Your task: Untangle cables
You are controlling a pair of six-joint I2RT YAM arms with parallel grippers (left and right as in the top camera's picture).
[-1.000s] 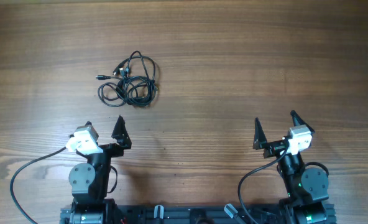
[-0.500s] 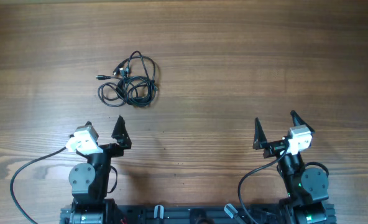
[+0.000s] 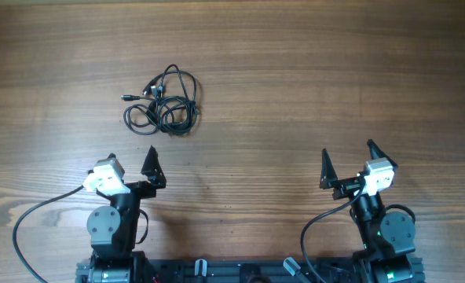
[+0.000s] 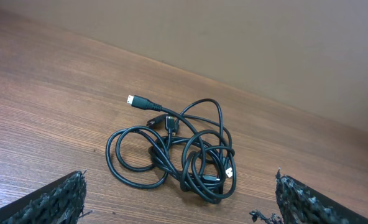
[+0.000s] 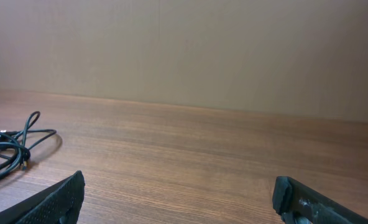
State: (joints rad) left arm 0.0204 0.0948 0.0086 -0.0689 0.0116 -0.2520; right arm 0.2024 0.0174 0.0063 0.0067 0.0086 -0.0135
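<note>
The cables (image 3: 163, 102) are thin black cords knotted in one small bundle on the wooden table, left of centre and toward the far side. One plug end (image 4: 134, 101) sticks out to the left. In the left wrist view the cables (image 4: 178, 152) lie just ahead of my left gripper (image 4: 181, 199), which is open and empty. In the overhead view my left gripper (image 3: 132, 163) sits near the front edge, short of the bundle. My right gripper (image 3: 349, 157) is open and empty at the front right, far from the cables. The right wrist view shows only the bundle's edge (image 5: 10, 146) at far left.
The wooden table (image 3: 311, 79) spans all views, with a plain beige wall behind it. Black wires (image 3: 28, 228) run from the grippers' cameras back toward the front edge.
</note>
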